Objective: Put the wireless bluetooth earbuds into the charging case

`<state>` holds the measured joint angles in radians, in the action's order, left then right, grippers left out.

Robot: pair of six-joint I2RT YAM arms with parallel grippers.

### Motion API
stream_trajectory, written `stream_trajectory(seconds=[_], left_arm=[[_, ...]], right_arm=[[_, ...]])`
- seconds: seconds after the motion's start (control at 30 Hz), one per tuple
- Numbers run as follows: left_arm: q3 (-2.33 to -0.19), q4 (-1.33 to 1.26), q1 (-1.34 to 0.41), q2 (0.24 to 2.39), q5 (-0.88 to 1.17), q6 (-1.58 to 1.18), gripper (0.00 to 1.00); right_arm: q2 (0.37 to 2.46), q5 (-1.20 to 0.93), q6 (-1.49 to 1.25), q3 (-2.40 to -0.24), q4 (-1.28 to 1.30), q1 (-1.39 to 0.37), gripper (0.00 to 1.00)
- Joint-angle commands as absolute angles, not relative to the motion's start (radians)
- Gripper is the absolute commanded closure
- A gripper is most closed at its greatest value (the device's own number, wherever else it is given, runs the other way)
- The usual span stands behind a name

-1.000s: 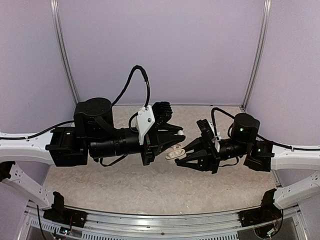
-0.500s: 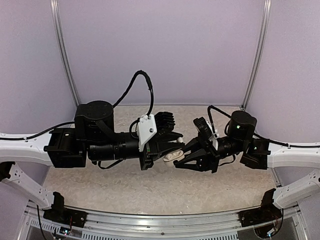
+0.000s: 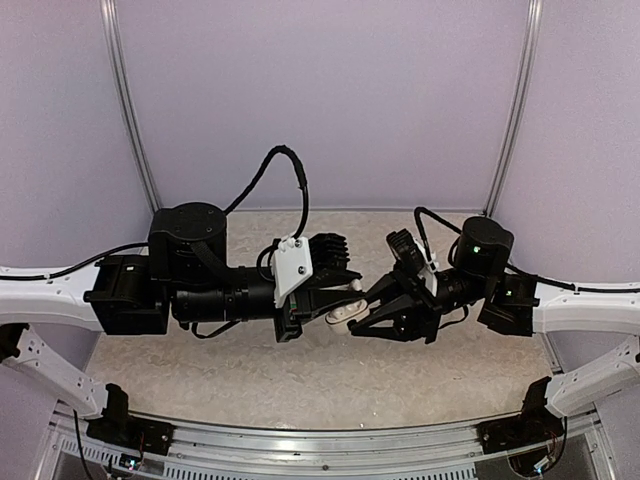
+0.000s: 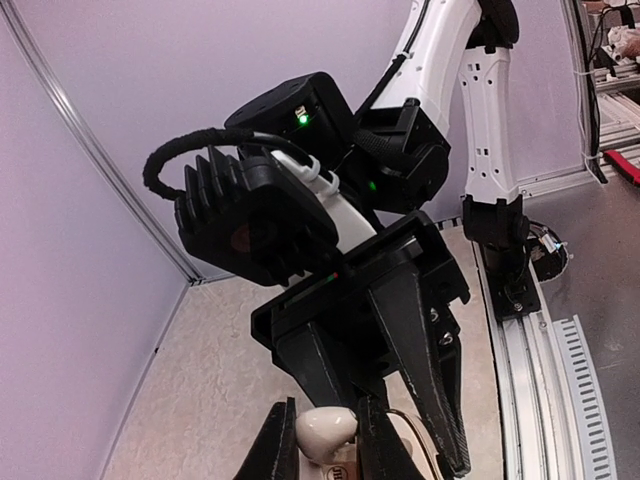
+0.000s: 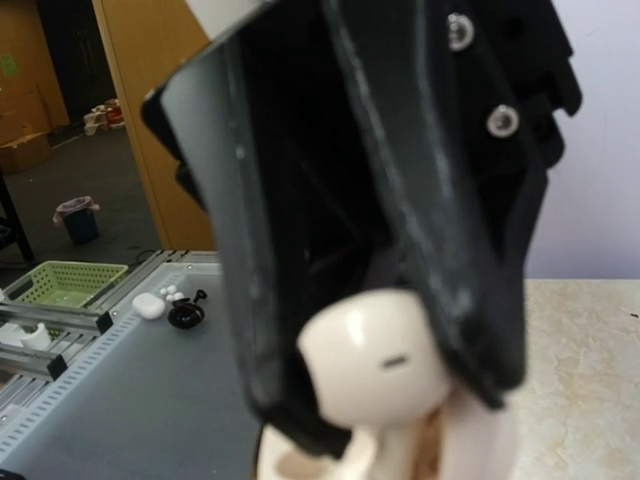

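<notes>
Left gripper (image 4: 322, 452) is clamped on one earbud (image 4: 325, 432); right gripper (image 3: 362, 313) holds the charging case (image 3: 343, 312), mostly hidden.

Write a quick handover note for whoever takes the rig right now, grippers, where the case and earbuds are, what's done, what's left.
Left gripper: shut on a small white rounded piece, likely an earbud.
Right gripper: partly closed on the case; it meets the left one at the case, which is up off the table.
Case: lid looks open in the right wrist view.
Second earbud: not seen; it may be in the case or hidden.
Done: case and one piece picked up and brought together.
Left: seat the earbud, find the other, confirm both are in.
</notes>
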<state>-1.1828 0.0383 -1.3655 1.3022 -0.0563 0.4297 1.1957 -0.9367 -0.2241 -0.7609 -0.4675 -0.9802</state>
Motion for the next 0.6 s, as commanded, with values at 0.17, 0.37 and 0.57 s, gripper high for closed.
stream_trajectory(seconds=[0.17,0.37,0.57], left_arm=[[-1.175,0.052,-1.379,1.284,-0.041,0.442,0.92],[-1.174,0.036,-1.391,1.294,-0.037,0.438,0.92],[-1.174,0.040,-1.393,1.305,-0.061,0.443,0.92]], right_arm=[[1.204,-0.964,-0.235,-0.799,-0.494,-0.986,1.00],[1.204,-0.963,-0.235,-0.798,-0.496,-0.986,1.00],[1.198,-0.963,-0.231,-0.798,-0.494,-0.986,1.00]])
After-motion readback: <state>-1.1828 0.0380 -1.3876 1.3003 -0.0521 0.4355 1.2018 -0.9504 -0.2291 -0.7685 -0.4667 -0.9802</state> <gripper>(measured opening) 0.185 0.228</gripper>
